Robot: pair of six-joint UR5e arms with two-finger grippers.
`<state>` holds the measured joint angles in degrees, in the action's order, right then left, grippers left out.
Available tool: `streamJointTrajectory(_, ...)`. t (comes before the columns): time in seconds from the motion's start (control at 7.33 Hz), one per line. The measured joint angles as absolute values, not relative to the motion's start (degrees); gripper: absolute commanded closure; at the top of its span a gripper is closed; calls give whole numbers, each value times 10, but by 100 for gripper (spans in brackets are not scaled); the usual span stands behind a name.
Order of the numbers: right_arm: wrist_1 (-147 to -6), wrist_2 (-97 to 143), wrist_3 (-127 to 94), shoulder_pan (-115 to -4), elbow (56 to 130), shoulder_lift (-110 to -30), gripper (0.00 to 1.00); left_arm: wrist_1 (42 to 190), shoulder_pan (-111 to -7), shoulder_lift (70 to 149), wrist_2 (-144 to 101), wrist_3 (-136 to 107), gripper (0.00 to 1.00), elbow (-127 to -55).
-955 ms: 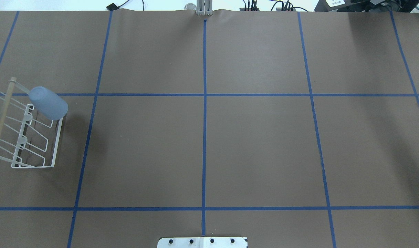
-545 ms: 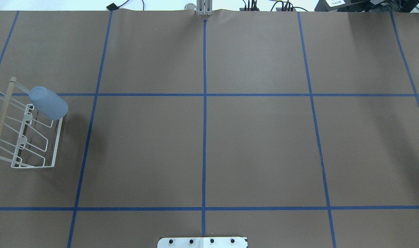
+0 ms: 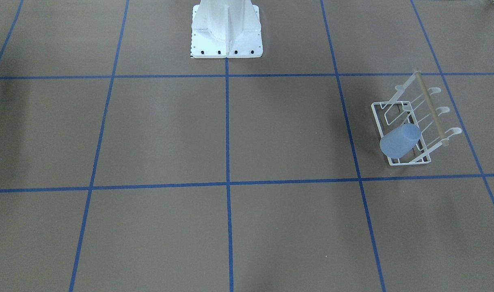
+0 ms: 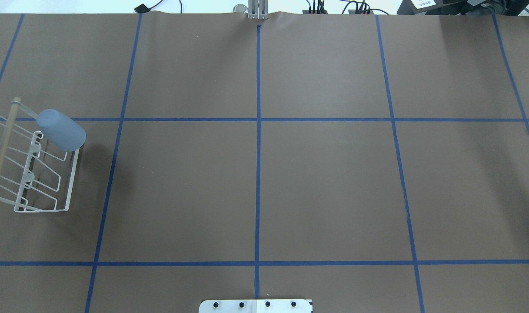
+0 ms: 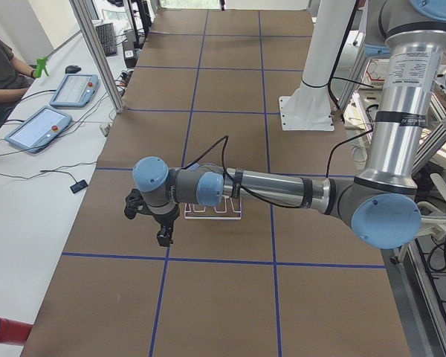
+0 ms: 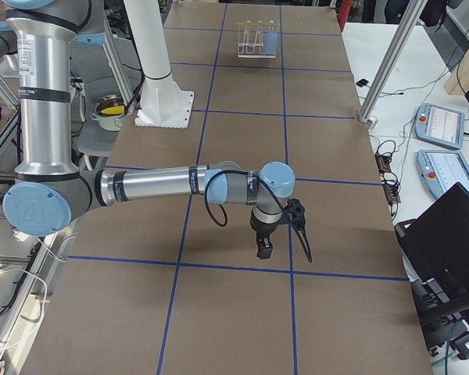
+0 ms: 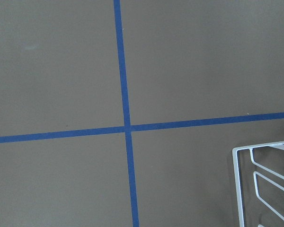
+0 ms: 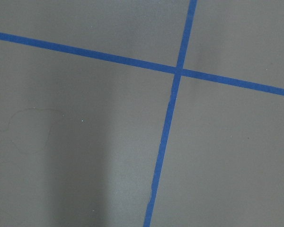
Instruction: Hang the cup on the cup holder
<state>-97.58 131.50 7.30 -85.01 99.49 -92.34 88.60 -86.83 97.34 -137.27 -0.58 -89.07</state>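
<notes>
The light blue cup sits mouth-down and tilted over the far-end prong of the white wire cup holder, near its wooden rod, at the table's left edge. It also shows in the front view on the holder, and far off in the right side view. No gripper touches it. My left gripper hangs over the table just beside the holder. My right gripper hangs over the table's right part. I cannot tell whether either is open or shut. The left wrist view shows only a holder corner.
The robot's white pedestal stands at the near middle edge. Blue tape lines grid the brown table. An operator and tablets are at a side bench; a laptop is beyond the far edge.
</notes>
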Motion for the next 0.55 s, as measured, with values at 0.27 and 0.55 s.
streamJointTrajectory(0.27, -976, 1316, 72, -851, 995, -925, 0, 889, -868, 974, -1374, -5, 2, -894)
streamJointTrajectory(0.55, -976, 1319, 72, -851, 995, -925, 0, 901, -868, 974, -1374, -6, 2, -894)
